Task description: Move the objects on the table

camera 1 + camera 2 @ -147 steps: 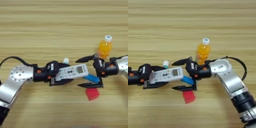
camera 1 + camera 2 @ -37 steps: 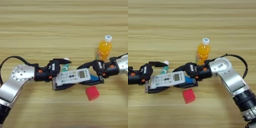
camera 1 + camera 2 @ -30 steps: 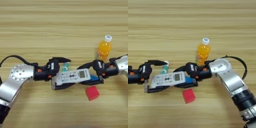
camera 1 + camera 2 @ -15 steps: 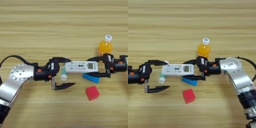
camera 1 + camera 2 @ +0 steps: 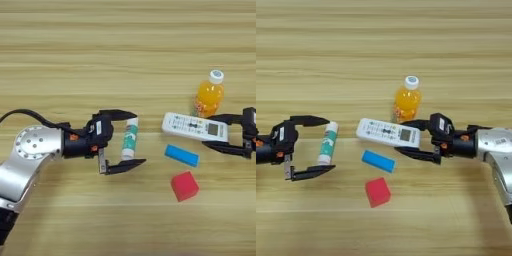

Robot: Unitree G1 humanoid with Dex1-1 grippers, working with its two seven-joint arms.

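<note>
Above the table, your right tool clamps the remote control.
Your left tool gapes apart around the lying glue stick, touching nothing.

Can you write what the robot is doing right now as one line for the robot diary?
right gripper: shut on remote control | left gripper: open around glue stick | juice bottle: upright | blue block, red cube: on table

Both arms silver-grey metal w/ rounded joint housings, black wrist sections, small orange marks near wrists. Left gripper & right gripper — 2 thin black fingers each. Black cable loops off left arm's round housing.
</note>
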